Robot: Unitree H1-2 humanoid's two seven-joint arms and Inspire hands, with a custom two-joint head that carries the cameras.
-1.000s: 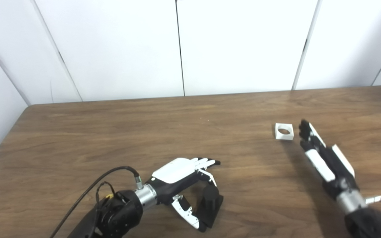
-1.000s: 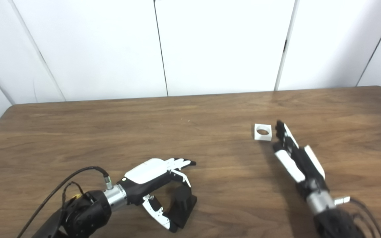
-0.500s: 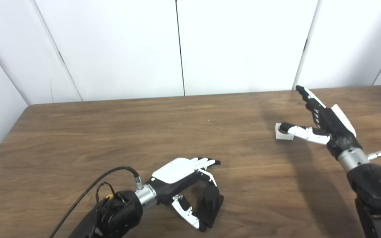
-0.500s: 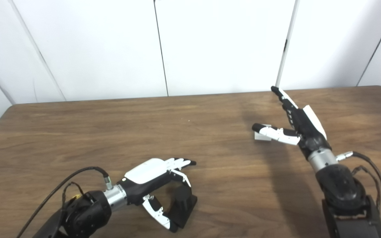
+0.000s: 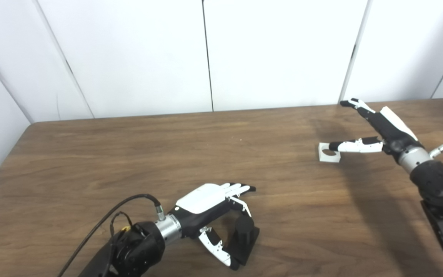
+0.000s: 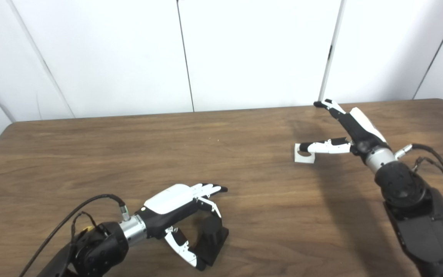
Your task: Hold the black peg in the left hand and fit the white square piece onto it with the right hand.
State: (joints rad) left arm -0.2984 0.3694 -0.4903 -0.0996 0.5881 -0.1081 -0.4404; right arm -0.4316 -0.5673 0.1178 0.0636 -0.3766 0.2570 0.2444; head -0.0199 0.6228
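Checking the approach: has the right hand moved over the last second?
Yes. The right hand has swung from the near side of the white square piece to its right, thumb over it, fingers toward the table's far edge.

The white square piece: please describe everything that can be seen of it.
The white square piece is a small flat block, plastic by its look, with a round hole through its middle. It lies flat on the wooden table, far right side. The right robot hand is open beside it; the thumb tip overlaps its right edge, and contact cannot be told.
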